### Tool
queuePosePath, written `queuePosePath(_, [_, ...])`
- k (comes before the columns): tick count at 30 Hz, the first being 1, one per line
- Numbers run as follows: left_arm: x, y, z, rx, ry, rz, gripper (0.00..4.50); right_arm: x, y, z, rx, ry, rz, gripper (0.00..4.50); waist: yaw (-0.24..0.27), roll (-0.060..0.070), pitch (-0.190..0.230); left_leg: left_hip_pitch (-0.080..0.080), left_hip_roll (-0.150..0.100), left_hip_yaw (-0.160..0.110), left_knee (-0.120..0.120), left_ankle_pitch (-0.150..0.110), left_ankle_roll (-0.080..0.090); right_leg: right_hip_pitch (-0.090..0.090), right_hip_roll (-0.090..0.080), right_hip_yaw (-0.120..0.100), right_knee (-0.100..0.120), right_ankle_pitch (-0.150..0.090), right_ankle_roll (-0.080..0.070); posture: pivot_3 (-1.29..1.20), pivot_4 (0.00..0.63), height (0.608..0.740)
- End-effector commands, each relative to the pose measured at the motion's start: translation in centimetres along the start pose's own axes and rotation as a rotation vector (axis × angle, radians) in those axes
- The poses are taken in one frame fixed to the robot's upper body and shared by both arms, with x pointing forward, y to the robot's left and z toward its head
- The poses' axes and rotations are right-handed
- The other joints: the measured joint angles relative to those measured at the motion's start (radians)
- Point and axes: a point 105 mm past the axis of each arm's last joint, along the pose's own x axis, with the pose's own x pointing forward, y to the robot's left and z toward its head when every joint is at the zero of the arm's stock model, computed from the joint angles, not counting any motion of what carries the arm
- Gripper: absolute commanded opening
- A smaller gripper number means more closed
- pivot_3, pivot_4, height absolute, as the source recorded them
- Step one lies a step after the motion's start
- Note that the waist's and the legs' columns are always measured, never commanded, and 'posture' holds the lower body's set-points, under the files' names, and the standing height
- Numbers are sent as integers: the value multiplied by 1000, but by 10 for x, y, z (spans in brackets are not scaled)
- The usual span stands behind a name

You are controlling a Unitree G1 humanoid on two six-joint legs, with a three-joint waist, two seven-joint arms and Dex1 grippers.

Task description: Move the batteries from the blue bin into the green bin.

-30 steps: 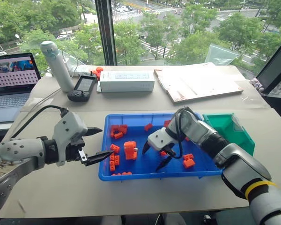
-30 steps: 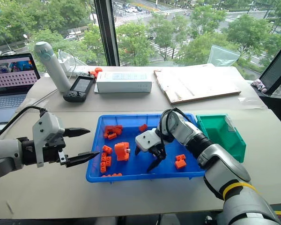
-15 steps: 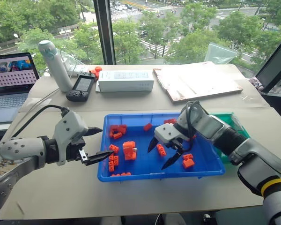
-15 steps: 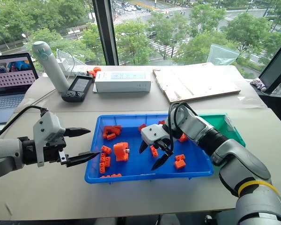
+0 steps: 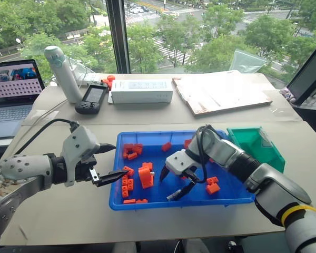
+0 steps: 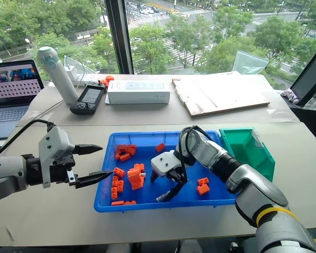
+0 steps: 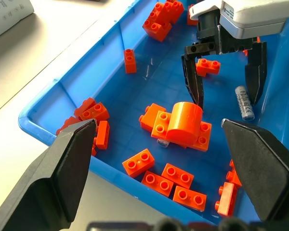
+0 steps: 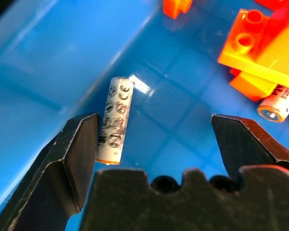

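Note:
The blue bin (image 5: 233,185) lies on the table in front of me, scattered with orange bricks (image 5: 146,175). One of the batteries (image 8: 114,120) lies on its floor near the front wall. My right gripper (image 5: 169,184) hangs open just over it, one finger (image 8: 79,159) close beside it. A second battery (image 8: 278,105) pokes out from under orange bricks. The left wrist view has the first battery (image 7: 244,102) beside the right gripper (image 7: 226,98). My left gripper (image 5: 118,161) is open at the bin's left rim, holding nothing. The green bin (image 5: 253,142) stands against the blue bin's right end.
Along the table's far side are a laptop (image 5: 13,87), a white bottle (image 5: 63,74), a black handheld device (image 5: 92,99), a white box (image 5: 142,90) and a flat cardboard sheet (image 5: 221,92). A dark window post stands at the far right.
My right gripper has slid a little toward the bin's front wall and sunk slightly, still open. The left arm has stayed put. The head view has barely shifted.

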Motion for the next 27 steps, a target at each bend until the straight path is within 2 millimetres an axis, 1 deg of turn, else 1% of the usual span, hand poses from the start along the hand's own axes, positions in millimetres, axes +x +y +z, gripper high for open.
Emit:
queuePosePath(1, [-5, 0, 6, 37, -11, 20, 4500, 5, 6, -19, 45, 63, -4, 4243, 0, -2, -1, 0, 1, 0, 0, 0, 0, 0, 0, 0, 0, 0, 0, 0, 150, 740])
queuePosePath(4, [-4, -1, 6, 38, -13, 20, 4500, 4, 6, -18, 54, 52, -15, 4243, 1, -3, -2, 0, 2, 0, 0, 0, -1, 0, 2, 0, 0, 1, -1, 0, 150, 740])
queuePosePath(6, [-4, 0, 7, 40, -16, 20, 4500, 4, 6, -18, 57, 50, -20, 3735, 0, -3, -3, 0, 3, 1, 0, 0, -1, 0, 2, 0, -1, 1, -2, 0, 150, 740])
queuePosePath(7, [-4, 0, 7, 40, -16, 20, 4500, 4, 6, -18, 58, 50, -22, 3554, 0, -3, -3, 0, 3, 1, 0, 0, -1, 0, 3, 0, -1, 1, -2, 0, 150, 740])
queuePosePath(10, [-2, 4, 7, 41, -20, 20, 4500, 8, 10, -18, 48, 47, -13, 2577, -1, -4, -4, 0, 4, 1, 0, 0, -2, 0, 4, 0, -1, 1, -2, 0, 150, 740])
queuePosePath(13, [-2, 6, 7, 41, -20, 20, 4500, 13, 11, -18, 41, 47, -18, 1451, -2, -4, -5, 1, 5, 1, 0, 0, -2, 0, 4, 0, -1, 2, -3, 0, 150, 740])
queuePosePath(15, [-1, 7, 7, 41, -23, 18, 4500, 16, 11, -21, 36, 57, -35, 828, -2, -4, -6, 1, 6, 1, -1, 1, -3, 0, 6, 0, -1, 2, -4, 0, 150, 740])
queuePosePath(17, [0, 9, 7, 42, -27, 17, 4500, 14, 8, -18, 47, 41, -62, 243, -2, -5, -6, 2, 7, 1, -1, 1, -4, 0, 7, 1, -1, 2, -5, 0, 150, 740])
queuePosePath(21, [1, 12, 8, 46, -44, 13, 4500, -4, 3, -10, 68, 5, -117, 235, 1, -4, -6, 2, 8, 1, -1, 1, -5, 0, 7, 1, -1, 2, -5, 0, 150, 740])
queuePosePath(23, [3, 13, 9, 49, -59, 11, 4500, -25, -1, 0, 111, -44, -170, 235, 2, -4, -6, 1, 8, 1, -1, 1, -5, -1, 7, 1, -1, 2, -5, 0, 150, 740])
queuePosePath(24, [3, 14, 11, 51, -73, 7, 4500, -42, -4, 5, 148, -76, -215, 235, 5, -4, -5, 1, 8, 1, -1, 1, -5, -2, 7, 1, -1, 2, -5, 0, 150, 740])
queuePosePath(26, [6, 14, 13, 49, -100, -2, 4500, -73, -6, 7, 212, -97, -292, 235, 11, -3, -4, -2, 8, 1, -1, 1, -5, -4, 7, 1, -1, 2, -6, 0, 150, 740])
queuePosePath(27, [7, 14, 14, 48, -108, -6, 4500, -81, -6, 7, 230, -96, -315, 235, 14, -2, -4, -2, 8, 1, -1, 1, -5, -4, 7, 1, -1, 2, -6, 0, 150, 740])
